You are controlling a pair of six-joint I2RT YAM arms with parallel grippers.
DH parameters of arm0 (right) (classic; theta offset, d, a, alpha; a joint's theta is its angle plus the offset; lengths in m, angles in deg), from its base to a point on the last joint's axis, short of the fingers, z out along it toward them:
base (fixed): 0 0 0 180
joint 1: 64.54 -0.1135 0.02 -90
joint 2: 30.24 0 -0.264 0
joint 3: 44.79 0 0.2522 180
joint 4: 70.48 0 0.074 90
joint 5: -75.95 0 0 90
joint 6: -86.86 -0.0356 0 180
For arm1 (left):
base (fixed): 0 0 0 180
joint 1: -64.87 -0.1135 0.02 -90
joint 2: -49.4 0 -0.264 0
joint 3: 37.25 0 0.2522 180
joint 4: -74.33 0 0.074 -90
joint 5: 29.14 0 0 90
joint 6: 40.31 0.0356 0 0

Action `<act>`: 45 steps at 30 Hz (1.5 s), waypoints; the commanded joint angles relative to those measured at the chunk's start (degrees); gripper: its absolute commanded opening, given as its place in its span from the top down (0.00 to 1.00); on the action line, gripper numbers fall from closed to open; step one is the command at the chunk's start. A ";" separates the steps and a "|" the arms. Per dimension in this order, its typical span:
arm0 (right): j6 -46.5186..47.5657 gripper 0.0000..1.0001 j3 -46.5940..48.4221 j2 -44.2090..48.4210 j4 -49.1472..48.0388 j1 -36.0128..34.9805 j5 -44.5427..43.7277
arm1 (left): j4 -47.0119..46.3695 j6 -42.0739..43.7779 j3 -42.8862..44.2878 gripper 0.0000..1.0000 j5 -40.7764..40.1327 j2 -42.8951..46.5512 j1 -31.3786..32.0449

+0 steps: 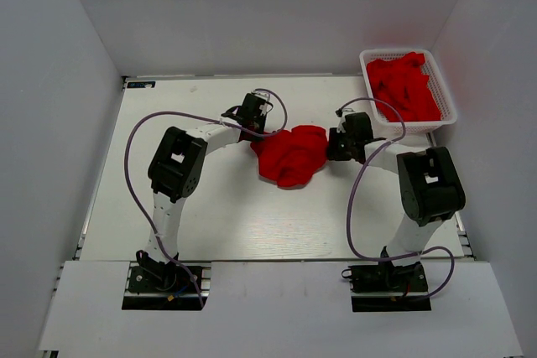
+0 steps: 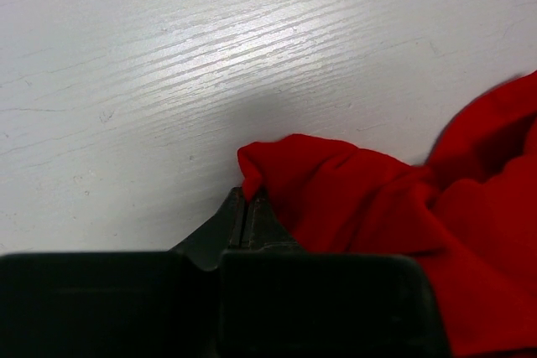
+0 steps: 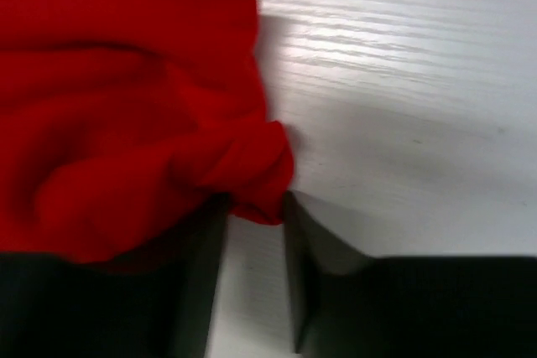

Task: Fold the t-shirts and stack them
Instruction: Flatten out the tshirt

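A crumpled red t-shirt (image 1: 292, 155) lies in a heap on the white table between my two grippers. My left gripper (image 1: 256, 138) is at the shirt's left edge. In the left wrist view its jaws (image 2: 246, 200) are shut on a corner of the red cloth (image 2: 377, 207). My right gripper (image 1: 333, 147) is at the shirt's right edge. In the right wrist view it (image 3: 252, 207) is open, with a bunched fold of the shirt (image 3: 126, 123) hanging between the fingertips. More red t-shirts (image 1: 404, 85) lie piled in the basket.
A white mesh basket (image 1: 367, 59) stands at the back right of the table, just behind my right arm. Purple cables loop from both arms over the table. White walls enclose the table on three sides.
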 commanded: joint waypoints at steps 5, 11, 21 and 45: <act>-4.21 1.00 -1.29 0.24 -3.69 -0.20 8.23 | 2.12 1.28 -0.47 1.00 -0.67 3.76 -0.21; -2.64 1.00 0.99 6.13 -4.66 0.06 -2.65 | 2.12 3.74 2.34 1.00 -4.88 6.75 -0.21; 5.35 1.00 7.41 20.45 -6.16 0.77 -19.89 | -2.89 9.46 6.57 1.00 -10.33 19.74 -0.73; 26.19 1.00 23.04 51.74 -4.32 0.94 -18.07 | -14.06 25.63 1.56 1.00 -28.35 60.17 -0.73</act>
